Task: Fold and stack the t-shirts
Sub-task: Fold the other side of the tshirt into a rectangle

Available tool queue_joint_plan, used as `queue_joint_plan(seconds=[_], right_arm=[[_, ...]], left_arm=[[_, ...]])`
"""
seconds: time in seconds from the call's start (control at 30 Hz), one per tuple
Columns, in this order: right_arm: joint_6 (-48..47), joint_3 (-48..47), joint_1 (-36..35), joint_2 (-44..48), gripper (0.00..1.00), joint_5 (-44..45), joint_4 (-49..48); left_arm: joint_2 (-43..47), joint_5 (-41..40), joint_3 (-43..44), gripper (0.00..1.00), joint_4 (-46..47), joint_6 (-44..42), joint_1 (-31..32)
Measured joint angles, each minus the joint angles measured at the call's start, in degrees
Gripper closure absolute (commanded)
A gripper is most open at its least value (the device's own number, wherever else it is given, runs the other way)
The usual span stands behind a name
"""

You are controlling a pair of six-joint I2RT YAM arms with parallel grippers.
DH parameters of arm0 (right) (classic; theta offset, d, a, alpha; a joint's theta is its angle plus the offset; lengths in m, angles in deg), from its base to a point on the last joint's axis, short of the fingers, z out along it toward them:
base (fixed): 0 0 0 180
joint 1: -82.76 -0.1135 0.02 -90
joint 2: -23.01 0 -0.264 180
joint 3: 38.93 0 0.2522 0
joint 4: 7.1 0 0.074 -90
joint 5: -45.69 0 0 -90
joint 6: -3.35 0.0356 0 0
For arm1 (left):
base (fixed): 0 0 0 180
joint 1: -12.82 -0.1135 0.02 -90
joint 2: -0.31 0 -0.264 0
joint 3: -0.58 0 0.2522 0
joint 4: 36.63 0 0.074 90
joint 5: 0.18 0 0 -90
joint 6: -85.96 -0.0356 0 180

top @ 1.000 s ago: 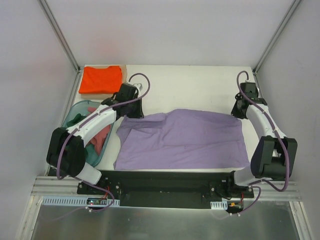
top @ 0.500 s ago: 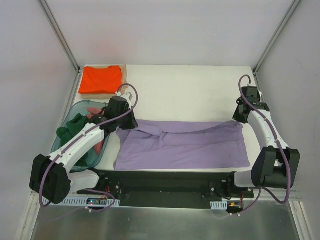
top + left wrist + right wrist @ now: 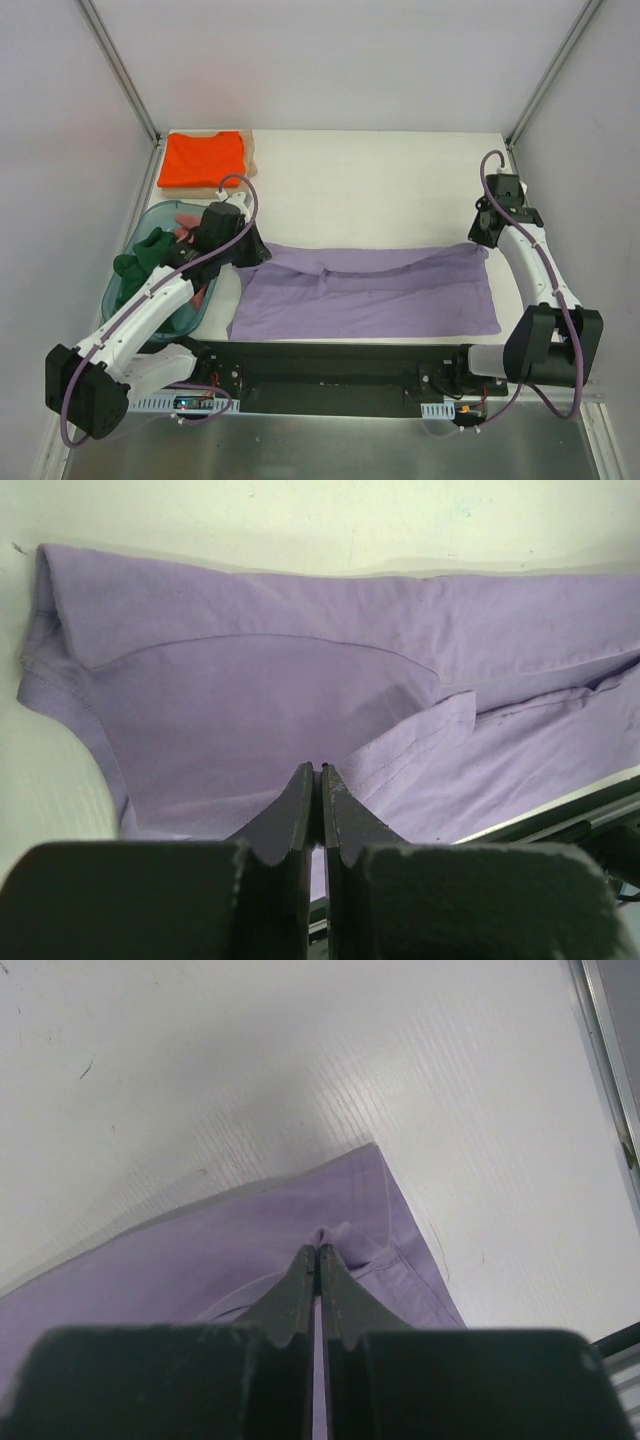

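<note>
Left claw (image 3: 320, 771) was clamped shut with a bit of the purple shirt (image 3: 370, 290) pinched between its tips, right where a stitched hem ran up to them. Right claw (image 3: 318, 1250) was the same deal: closed tight on the shirt's far right corner, with the cloth puckering up at the tips. Between the two, the purple shirt lay across the near half of the white surface (image 3: 380, 190), doubled over lengthwise into a wide band with a few wrinkles toward the left end, its near edge running close along the arm bases. Left of it sat the teal tub (image 3: 110, 295) with the green shirt (image 3: 140, 262) and pink shirt (image 3: 184, 219) bunched up inside. Beyond the tub, in the far left corner, the orange shirt (image 3: 200, 158) lay folded on a folded tan shirt (image 3: 249, 150).
</note>
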State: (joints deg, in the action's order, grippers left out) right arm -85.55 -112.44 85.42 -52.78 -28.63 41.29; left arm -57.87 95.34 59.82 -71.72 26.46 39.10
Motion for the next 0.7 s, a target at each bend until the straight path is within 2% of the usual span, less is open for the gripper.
queue_joint_plan(seconds=[0.33, 0.43, 0.47, 0.5, 0.57, 0.6, 0.63, 0.67, 0.7], right_arm=[[-0.1, 1.1, 0.2, 2.1, 0.99, 0.1, 0.8], [-0.1, 3.0, 0.2, 2.4, 0.94, 0.3, 0.7], [-0.1, 3.8, 0.2, 2.4, 0.87, 0.4, 0.7], [-0.2, 4.6, 0.2, 2.5, 0.74, 0.4, 0.7], [0.1, 6.1, 0.3, 2.5, 0.68, 0.8, 0.7], [0.2, 6.8, 0.3, 2.5, 0.61, 1.2, 0.7], [0.3, 7.4, 0.3, 2.5, 0.50, 1.8, 0.8], [0.6, 8.0, 0.3, 2.5, 0.36, 2.2, 0.7], [0.7, 8.4, 0.3, 2.5, 0.31, 2.7, 0.9]], left_arm=[[5.2, 0.2, -5.2, 1.00, -2.2, 1.0, 0.1], [6.1, 0.4, -7.4, 1.00, -2.8, 1.8, 0.4], [6.2, 0.5, -8.0, 1.00, -3.0, 2.1, 0.7], [6.3, 0.5, -8.7, 0.97, -3.1, 2.4, 0.8], [6.3, 0.6, -10.2, 0.83, -3.3, 3.1, 1.2], [6.5, 0.8, -10.8, 0.78, -3.4, 3.3, 1.2], [6.8, 1.2, -11.5, 0.70, -3.7, 3.9, 1.2], [7.3, 1.5, -12.1, 0.56, -4.1, 4.2, 1.2], [8.2, 1.6, -12.7, 0.51, -4.7, 4.7, 1.4]])
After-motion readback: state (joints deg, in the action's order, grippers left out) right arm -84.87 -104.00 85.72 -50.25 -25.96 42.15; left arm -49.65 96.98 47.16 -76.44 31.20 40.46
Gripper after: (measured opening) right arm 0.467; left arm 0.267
